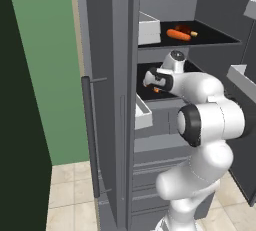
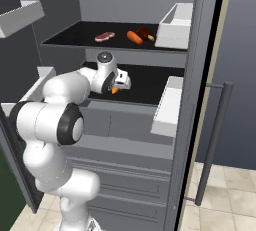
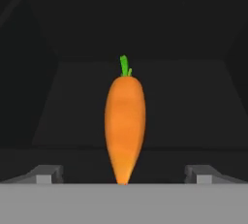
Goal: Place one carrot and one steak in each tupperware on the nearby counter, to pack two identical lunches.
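Two light grey fingertips of the gripper (image 3: 123, 174) stand wide apart, one at each lower corner of the hand view, holding nothing. Going from left to right across that view: the left fingertip, a bare stretch of dark fridge shelf (image 3: 68, 116), then the carrot (image 3: 125, 126) lying midway between the jaws with its pointed tip toward the hand and its green stub away, then more bare shelf, then the right fingertip. The carrot looks centred but well clear of both pads, and mostly ahead of the tips, not yet between them.

From the right base view, the hand is reaching into the middle shelf of the open fridge, and a sliver of orange shows just at the gripper. On the shelf above the jaws lie a steak (image 2: 104, 36), a second carrot (image 2: 134, 37) and a darker red piece to its right.

My reading is that the grab is about to be lined up. Risks: closing too soon would catch only the tapered tip, and the carrot could squirt forward or slip out in transit. Pushing on low could nudge it deeper along the shelf. Lifting steeply could knock the hand against the shelf above.
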### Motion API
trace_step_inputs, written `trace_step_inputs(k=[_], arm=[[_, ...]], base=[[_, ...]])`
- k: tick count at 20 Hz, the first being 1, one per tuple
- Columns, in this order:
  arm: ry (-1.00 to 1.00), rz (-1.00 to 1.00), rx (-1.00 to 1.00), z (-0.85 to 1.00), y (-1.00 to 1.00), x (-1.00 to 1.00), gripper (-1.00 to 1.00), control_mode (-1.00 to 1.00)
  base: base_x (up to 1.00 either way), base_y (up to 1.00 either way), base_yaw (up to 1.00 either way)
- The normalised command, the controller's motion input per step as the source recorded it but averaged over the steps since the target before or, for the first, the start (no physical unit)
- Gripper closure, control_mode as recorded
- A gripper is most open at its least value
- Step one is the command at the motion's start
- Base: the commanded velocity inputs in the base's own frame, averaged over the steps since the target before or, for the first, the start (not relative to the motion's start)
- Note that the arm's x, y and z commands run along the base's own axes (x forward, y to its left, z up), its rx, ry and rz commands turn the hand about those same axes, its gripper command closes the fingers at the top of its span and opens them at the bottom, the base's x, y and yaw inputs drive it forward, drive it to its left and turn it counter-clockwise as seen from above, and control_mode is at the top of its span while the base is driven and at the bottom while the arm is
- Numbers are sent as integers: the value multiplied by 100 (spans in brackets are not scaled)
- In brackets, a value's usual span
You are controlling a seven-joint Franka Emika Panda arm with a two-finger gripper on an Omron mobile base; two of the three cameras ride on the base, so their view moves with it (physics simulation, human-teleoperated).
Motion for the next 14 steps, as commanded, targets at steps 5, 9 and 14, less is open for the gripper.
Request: trace_step_inputs(k=[5, 9, 14], arm=[[0, 0, 0, -18, 0, 56, -100, -100], [0, 0, 0, -26, 0, 31, -100, -100], [3, 0, -1, -62, 0, 0, 100, -100]], base=[[0, 0, 0], [0, 0, 0], [0, 0, 0]])
